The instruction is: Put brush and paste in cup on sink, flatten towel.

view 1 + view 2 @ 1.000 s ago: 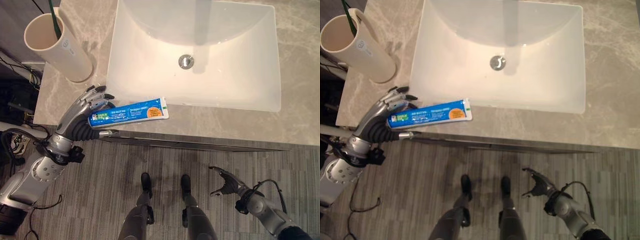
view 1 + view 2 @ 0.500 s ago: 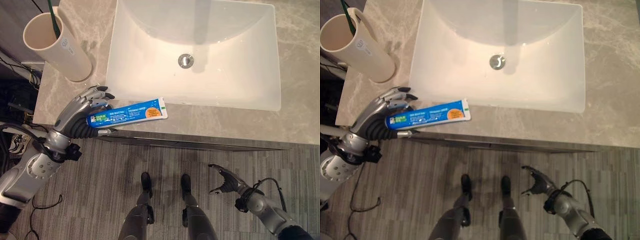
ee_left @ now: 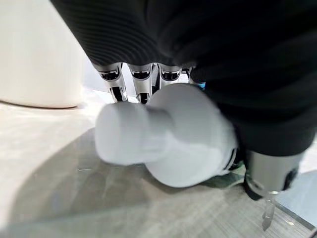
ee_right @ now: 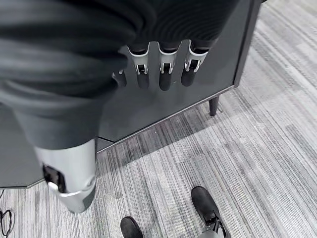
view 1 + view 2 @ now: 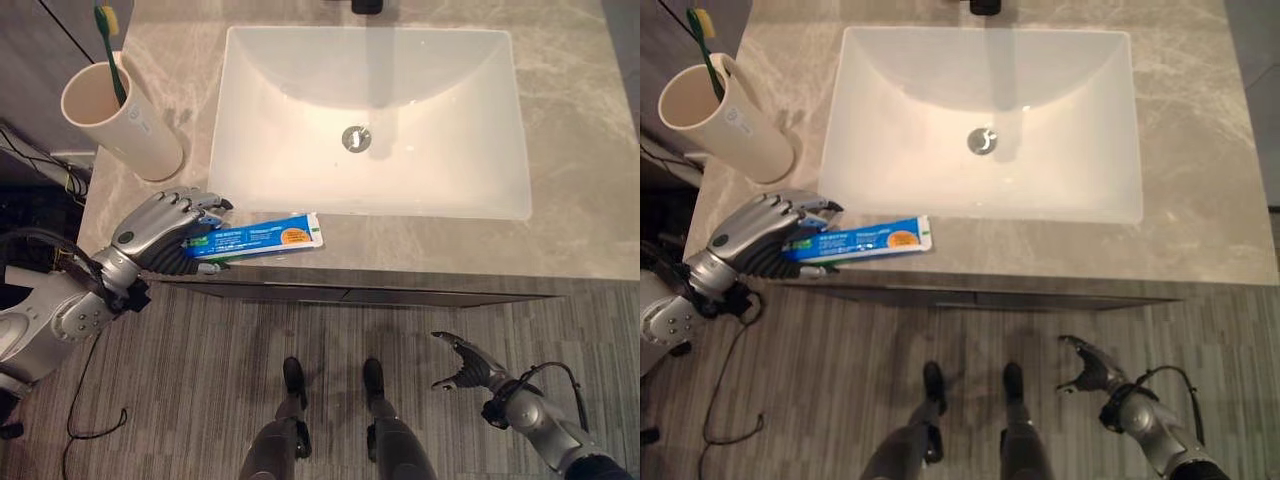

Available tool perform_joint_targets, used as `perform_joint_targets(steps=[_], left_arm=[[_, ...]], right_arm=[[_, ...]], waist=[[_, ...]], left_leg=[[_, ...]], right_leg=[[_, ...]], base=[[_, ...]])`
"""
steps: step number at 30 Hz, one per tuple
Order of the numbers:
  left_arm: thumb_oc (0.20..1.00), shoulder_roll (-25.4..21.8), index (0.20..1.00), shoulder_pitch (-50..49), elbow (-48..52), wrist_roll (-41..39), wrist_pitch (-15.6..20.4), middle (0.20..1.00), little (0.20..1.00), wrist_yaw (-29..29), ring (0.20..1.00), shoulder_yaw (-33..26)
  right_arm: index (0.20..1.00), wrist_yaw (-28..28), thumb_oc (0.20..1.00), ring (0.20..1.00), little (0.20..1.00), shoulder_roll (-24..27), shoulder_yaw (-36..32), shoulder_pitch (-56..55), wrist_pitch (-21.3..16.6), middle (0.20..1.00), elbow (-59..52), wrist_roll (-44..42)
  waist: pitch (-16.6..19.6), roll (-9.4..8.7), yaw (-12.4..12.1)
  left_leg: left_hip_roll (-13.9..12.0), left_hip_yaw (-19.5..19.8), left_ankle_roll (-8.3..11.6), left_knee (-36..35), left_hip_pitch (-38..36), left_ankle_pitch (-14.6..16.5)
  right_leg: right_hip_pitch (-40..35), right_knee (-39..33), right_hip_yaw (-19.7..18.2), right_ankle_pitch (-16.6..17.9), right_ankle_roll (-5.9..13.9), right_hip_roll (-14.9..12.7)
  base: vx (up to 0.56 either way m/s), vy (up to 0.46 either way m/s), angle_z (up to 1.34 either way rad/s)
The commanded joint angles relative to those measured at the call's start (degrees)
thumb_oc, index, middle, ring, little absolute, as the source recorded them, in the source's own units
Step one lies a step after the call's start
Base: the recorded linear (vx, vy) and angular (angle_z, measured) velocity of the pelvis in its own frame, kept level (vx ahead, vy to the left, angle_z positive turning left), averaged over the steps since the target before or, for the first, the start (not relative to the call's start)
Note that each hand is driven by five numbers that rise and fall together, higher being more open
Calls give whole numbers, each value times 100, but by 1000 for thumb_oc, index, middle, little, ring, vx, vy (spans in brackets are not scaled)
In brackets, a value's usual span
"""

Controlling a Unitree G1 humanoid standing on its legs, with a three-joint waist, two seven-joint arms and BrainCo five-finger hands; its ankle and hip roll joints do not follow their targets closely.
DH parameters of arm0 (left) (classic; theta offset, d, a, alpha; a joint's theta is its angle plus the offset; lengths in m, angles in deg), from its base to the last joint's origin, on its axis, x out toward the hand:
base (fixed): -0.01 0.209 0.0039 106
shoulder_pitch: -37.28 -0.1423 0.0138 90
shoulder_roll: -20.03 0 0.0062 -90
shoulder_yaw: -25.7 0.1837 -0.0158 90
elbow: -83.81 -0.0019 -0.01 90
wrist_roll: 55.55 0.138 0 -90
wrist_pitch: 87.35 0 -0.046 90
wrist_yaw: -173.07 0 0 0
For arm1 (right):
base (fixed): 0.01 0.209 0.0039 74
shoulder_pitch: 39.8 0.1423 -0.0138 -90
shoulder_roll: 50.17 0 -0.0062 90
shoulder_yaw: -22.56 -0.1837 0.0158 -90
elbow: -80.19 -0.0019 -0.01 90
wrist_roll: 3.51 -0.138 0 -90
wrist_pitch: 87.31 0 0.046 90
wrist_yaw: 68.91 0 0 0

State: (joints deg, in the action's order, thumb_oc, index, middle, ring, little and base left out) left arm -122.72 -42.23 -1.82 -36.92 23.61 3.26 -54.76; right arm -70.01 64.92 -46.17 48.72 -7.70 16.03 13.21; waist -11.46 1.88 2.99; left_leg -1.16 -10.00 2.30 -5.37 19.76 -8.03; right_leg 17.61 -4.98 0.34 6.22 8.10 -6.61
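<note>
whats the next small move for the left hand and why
Probably lift: the left hand has its fingers curled round the cap end of the toothpaste tube, which lies flat on the counter. The cup, already holding the toothbrush, stands just behind.

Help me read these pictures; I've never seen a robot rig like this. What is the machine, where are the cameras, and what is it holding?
It is a humanoid robot standing at a stone counter with a white sink. Two pictures come from its head, looking down; two come from its wrists. Its left hand curls round the capped end of a blue toothpaste tube lying on the counter's front edge; the left wrist view shows the white cap up close. A cream cup holds a green toothbrush. The right hand hangs open above the floor.
</note>
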Motion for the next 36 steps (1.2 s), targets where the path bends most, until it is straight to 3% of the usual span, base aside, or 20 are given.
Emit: perform_joint_targets(steps=[1,2,3,4,5,6,17,24,25,26,28,35,36], left_arm=[[335,374,335,-499,-332,-153,-63,335,335,-202,335,111],[645,452,645,-519,-393,-199,-98,645,645,-190,645,79],[812,453,812,-521,-393,-199,-98,812,812,-190,812,77],[912,523,912,-562,-426,-221,-139,912,912,-210,912,43],[909,526,909,-565,-427,-218,-138,909,909,-209,909,41],[200,555,200,-541,-451,-220,-157,200,200,-222,200,59],[200,580,200,-484,-757,317,-136,200,200,-237,200,333],[200,604,200,-349,-711,497,-158,200,200,-172,200,370],[200,591,200,-331,-575,515,-178,200,200,-90,200,176],[200,582,200,-342,-555,511,-187,200,200,-100,200,160],[200,548,200,-416,-292,485,-195,200,200,-20,200,-209],[200,444,200,-641,90,476,-236,200,200,116,200,-961],[200,431,200,-660,198,499,-237,200,200,213,200,-1190]], right_arm=[[1000,-55,1000,1000,1000,126,-75,-296,-60,1000,-176,133],[1000,-60,1000,1000,1000,132,-69,-307,-46,1000,-107,155],[1000,-60,1000,1000,1000,133,-68,-306,-46,1000,-106,155],[1000,-49,1000,1000,1000,125,-74,-328,-33,1000,-79,180],[1000,-49,1000,1000,1000,126,-72,-328,-33,1000,-78,181],[1000,-37,1000,1000,1000,160,-95,-354,-33,1000,-112,175],[1000,-62,1000,1000,1000,181,-279,-545,-39,1000,136,124],[1000,-157,1000,1000,1000,-496,-739,-676,206,1000,1816,-628],[1000,-227,1000,1000,1000,-826,-1178,-615,314,1000,2521,-1341],[1000,-228,1000,1000,1000,-832,-1169,-596,298,1000,2549,-1354],[1000,-335,1000,1000,1000,-1039,-1859,-544,325,1000,3243,-2296],[1000,-628,1000,1000,1000,-762,-2822,-526,279,1000,3487,-3079],[1000,-780,1000,1000,1000,-624,-3252,-560,185,1000,3230,-3407]], waist=[[300,-175,52],[309,-176,49],[309,-175,51],[314,-185,48],[316,-183,50],[308,-206,62],[513,-316,104],[804,-269,133],[912,-245,136],[903,-250,133],[1019,-228,143],[1214,-203,176],[1283,-199,200]], left_leg=[[-122,329,360,37,-305,363],[-133,339,361,37,-298,344],[-133,340,361,37,-297,343],[-143,344,366,37,-282,318],[-144,345,367,37,-280,317],[-172,366,382,37,-245,275],[-344,365,451,37,-510,275],[-418,340,488,37,-1009,340],[-442,330,502,37,-1117,348],[-444,329,504,37,-1123,350],[-479,297,524,37,-1297,375],[-522,262,548,37,-1564,426],[-540,252,553,37,-1633,440]], right_leg=[[199,-2,31,345,465,-523],[199,-2,34,342,452,-508],[199,-2,35,342,451,-507],[205,-2,53,342,440,-493],[206,-2,55,343,439,-492],[222,-2,51,343,419,-455],[-56,-2,105,264,385,-343],[-546,-2,186,141,353,-295],[-654,-2,202,111,345,-277],[-659,-2,201,110,344,-275],[-850,-2,225,65,328,-240],[-1117,-2,223,-12,305,-206],[-1180,-2,222,-34,303,-203]], base=[[-54,-25,-1],[-40,-15,-1],[-73,-28,-1],[-34,-15,-2],[-86,-39,-2],[-52,-26,-1],[8,-26,0],[36,-42,-1],[-5,-37,0],[9,-54,1],[7,-77,3],[13,-56,2],[31,-26,2]])
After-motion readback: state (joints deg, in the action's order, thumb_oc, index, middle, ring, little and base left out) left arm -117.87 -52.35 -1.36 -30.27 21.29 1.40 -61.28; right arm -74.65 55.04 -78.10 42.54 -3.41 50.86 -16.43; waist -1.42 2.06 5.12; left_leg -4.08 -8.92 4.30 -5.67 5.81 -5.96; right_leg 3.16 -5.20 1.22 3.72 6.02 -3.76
